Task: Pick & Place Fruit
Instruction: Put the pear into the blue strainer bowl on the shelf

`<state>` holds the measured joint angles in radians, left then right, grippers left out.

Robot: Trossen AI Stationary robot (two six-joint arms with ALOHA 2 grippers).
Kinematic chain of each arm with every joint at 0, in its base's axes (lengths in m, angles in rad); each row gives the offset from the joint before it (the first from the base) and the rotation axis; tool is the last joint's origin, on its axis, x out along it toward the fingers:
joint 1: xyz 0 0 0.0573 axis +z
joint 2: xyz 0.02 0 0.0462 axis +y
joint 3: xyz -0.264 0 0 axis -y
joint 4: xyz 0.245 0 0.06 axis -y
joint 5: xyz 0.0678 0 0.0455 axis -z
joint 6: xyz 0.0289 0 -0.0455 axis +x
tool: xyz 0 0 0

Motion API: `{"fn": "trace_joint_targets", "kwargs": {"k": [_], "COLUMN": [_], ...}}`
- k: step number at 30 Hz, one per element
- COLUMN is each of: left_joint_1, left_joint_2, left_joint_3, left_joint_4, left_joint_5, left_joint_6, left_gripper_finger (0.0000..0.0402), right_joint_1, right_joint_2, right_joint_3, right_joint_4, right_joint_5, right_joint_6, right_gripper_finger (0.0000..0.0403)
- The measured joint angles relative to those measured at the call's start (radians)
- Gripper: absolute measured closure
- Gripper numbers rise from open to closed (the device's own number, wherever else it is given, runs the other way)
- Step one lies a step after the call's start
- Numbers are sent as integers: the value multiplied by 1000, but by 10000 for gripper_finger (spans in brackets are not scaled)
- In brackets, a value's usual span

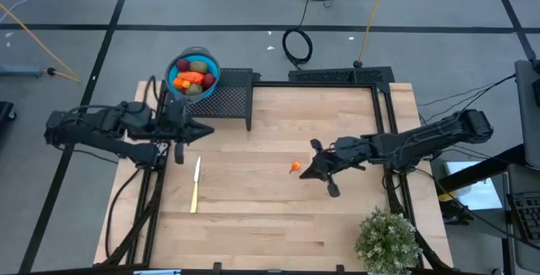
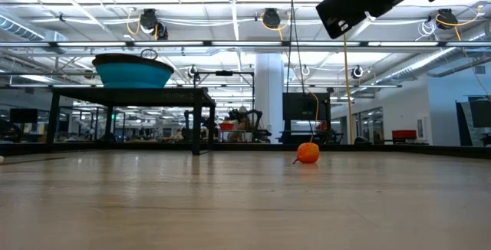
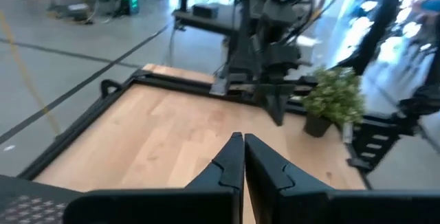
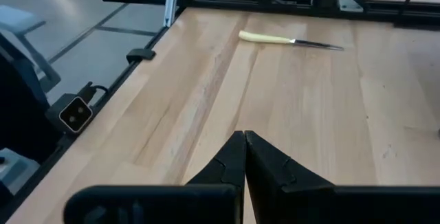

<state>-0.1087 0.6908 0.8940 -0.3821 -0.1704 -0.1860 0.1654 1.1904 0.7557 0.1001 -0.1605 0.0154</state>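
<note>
Seen from above, at left of the frame: left gripper [image 1: 205, 129], over the left edge of the wooden counter [image 1: 278, 207], fingers [image 3: 230, 162] pressed closed, holding nothing. Just above it, in the upper left: round blue bowl [image 1: 208, 62] on a dark mesh stand [image 1: 229, 98], filled with fruit [image 1: 192, 78] — dark red round pieces, an orange-red elongated one, olive-green ones. Below the left gripper, lower left of the counter: slim pale knife [image 1: 196, 185], lying flat, well apart from the gripper.

Near the centre of the frame: one tiny orange fruit [image 1: 294, 167], alone on the bare wood, resting there also in the low view [image 2: 308, 152]. Just to its right, very close, contact not clear: right gripper [image 1: 306, 174], fingers [image 4: 232, 159] closed together and empty in the wrist view, raised above the counter in the low view. Lower right corner of the counter: small green plant [image 1: 387, 238].
</note>
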Motion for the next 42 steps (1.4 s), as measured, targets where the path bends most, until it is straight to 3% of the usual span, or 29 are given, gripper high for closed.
{"fn": "trace_joint_targets", "kwargs": {"k": [7,18,28,33,42], "left_joint_1": [-33,-64,-64,-64,-64], "left_joint_2": [-158,-315,-452,-503,-563], "left_joint_3": [-186,-339,-433,-473,-509], "left_joint_4": [107,123,124,126,122], "left_joint_5": [62,66,69,80,146], "left_joint_6": [-8,26,42,42,41], "left_gripper_finger": [397,393,393,397,389], "right_joint_1": [0,-16,-43,-52,-96], "right_joint_2": [38,113,229,295,346], "right_joint_3": [1,39,217,283,311], "right_joint_4": [3,-14,-307,-370,-390], "right_joint_5": [0,3,3,2,2], "right_joint_6": [0,26,-14,-86,-141], "right_gripper_finger": [403,402,402,401,338]}}
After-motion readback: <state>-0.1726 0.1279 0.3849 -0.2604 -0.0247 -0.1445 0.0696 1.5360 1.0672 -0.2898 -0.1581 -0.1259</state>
